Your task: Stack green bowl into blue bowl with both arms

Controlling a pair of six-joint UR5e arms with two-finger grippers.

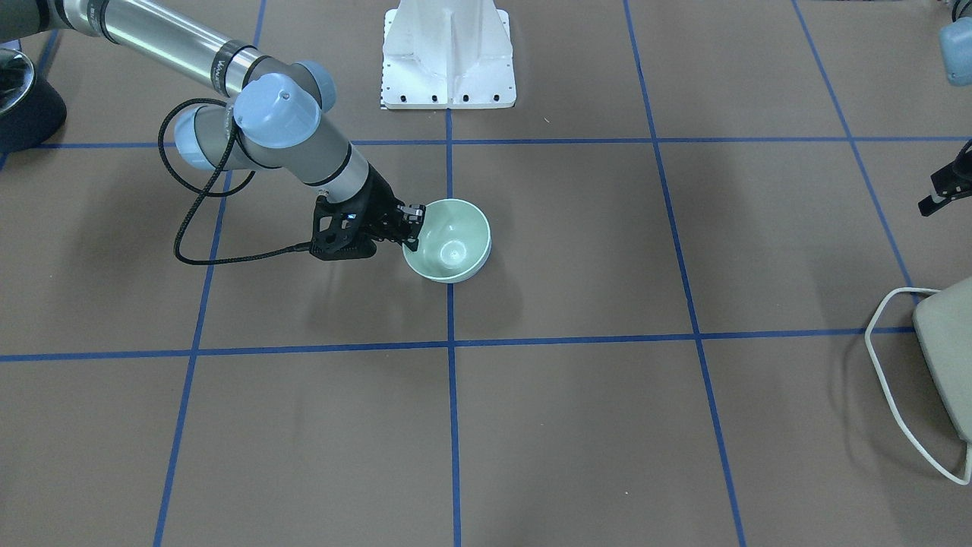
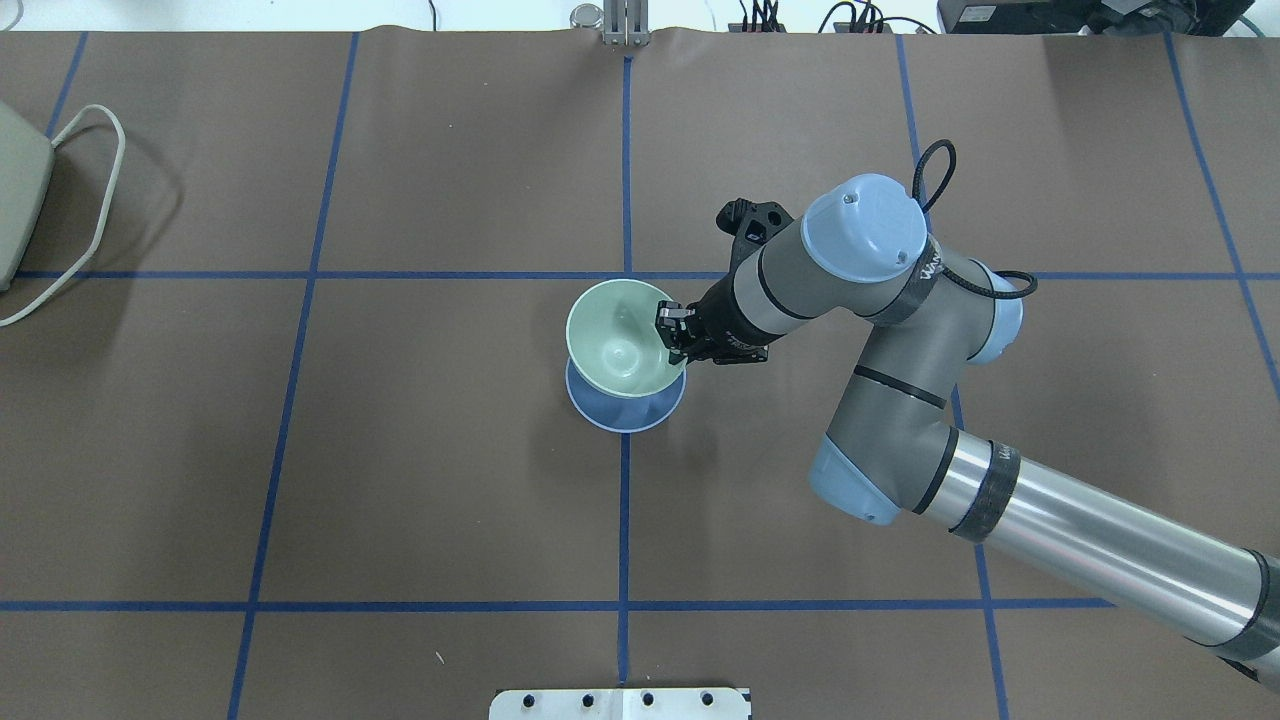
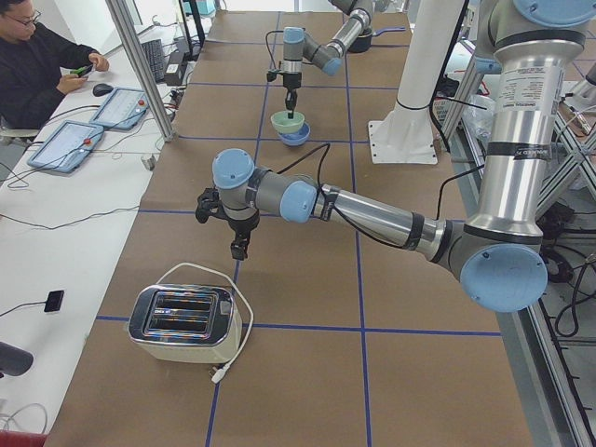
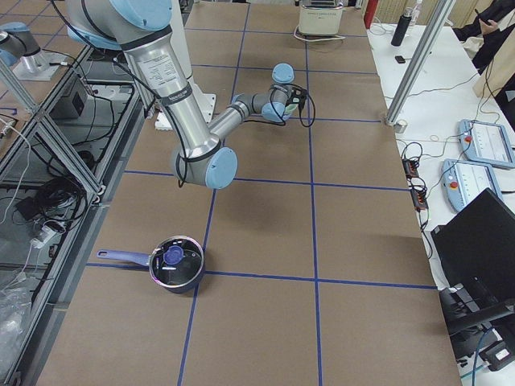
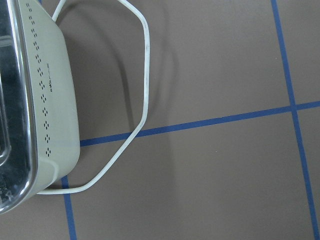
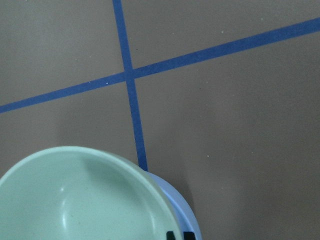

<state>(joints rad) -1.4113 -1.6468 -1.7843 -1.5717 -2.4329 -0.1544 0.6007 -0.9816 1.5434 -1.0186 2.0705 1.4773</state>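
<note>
Here, at the table's left edge, a toaster (image 2: pixel 12 200) stands with its white cord (image 5: pixel 145 75) looped beside it on the brown paper. The left gripper (image 3: pixel 239 250) hangs just beside the toaster, pointing down, on a left arm (image 3: pixel 363 212) stretched out high over the table. Nothing shows in its grasp, and whether its jaws are apart or together cannot be told.

At mid-table, on the centre tape line (image 2: pixel 624 500), the green bowl (image 2: pixel 618 340) sits upright in the mouth of the blue bowl (image 2: pixel 615 415). A broad crescent of the blue bowl shows beneath it. Whether the green bowl is fully seated or held slightly raised cannot be told.

The right gripper (image 2: pixel 672 328) is pinched tight on the green bowl's rim, on the side facing the table's right edge. The right arm (image 2: pixel 900 400) bends in from the near right corner.

Farther right, a dark pot (image 4: pixel 179 269) with a blue handle stands near the table's right edge, well apart from the bowls.
</note>
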